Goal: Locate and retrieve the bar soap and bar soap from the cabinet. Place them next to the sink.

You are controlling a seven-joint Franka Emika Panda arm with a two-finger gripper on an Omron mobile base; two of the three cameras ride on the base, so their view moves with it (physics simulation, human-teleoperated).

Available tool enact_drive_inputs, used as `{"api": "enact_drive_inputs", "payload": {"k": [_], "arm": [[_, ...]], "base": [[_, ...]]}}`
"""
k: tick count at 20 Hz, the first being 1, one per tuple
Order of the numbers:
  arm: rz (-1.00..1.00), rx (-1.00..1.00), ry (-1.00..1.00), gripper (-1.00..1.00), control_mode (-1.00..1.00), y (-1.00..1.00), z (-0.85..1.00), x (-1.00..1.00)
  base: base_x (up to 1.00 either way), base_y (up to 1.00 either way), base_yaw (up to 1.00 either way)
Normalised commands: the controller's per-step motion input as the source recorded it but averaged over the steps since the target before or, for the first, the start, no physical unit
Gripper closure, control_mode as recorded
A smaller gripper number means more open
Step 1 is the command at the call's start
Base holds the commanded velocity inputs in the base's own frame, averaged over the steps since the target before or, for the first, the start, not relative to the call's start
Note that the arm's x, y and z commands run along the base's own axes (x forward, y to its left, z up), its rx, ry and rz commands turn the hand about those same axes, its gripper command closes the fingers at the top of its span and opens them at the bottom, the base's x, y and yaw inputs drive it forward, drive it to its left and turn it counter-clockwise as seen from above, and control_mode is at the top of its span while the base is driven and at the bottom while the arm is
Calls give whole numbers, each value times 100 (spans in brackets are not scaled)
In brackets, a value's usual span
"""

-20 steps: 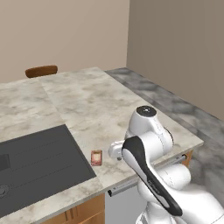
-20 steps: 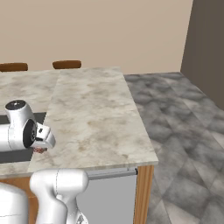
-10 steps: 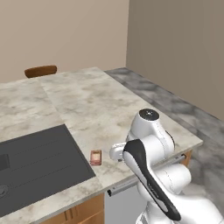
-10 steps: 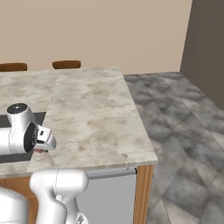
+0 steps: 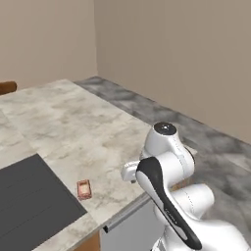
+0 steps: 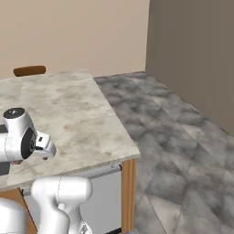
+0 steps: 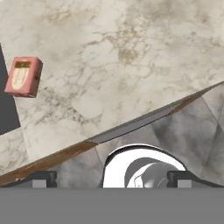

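One salmon-pink bar soap (image 5: pixel 84 188) lies flat on the marble counter, just right of the dark grey-black sink (image 5: pixel 29 211). In the hand view the same bar soap (image 7: pixel 24 76) sits at the upper left, beside the sink's dark edge (image 7: pixel 6 105). My gripper (image 7: pixel 113 179) hovers over the counter's front edge, to the right of the soap and well apart from it. It is open, its fingertips (image 7: pixel 43 178) spread wide with nothing held between them. The cabinet is partly in view.
The marble counter (image 5: pixel 73 127) stretches back to a brown chair (image 6: pixel 29 70) at the far side. Its right edge (image 6: pixel 121 132) drops to grey tiled floor (image 6: pixel 183 155). A grey appliance front (image 6: pixel 103 196) sits under the counter's near edge. Beige walls close off the room.
The whole picture has shifted left in both base views, so the base has moved. The soap stays put on the counter and the arm stays folded with the gripper open.
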Motion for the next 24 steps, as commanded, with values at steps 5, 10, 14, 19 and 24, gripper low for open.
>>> {"api": "enact_drive_inputs", "payload": {"k": [5, 10, 14, 19, 24], "arm": [[0, 0, 0, -100, 100, 0, 0, 0], [0, 0, 0, -100, 100, 0, 0, 0], [0, 0, 0, -100, 100, 0, 0, 0], [0, 0, 0, -100, 100, 0, 0, 0], [0, 0, 0, -100, 100, 0, 0, 0]], "base": [[-1, 0, -45], [-5, -6, -44], [-8, -9, -44], [-5, -11, -42], [0, -17, -42]]}}
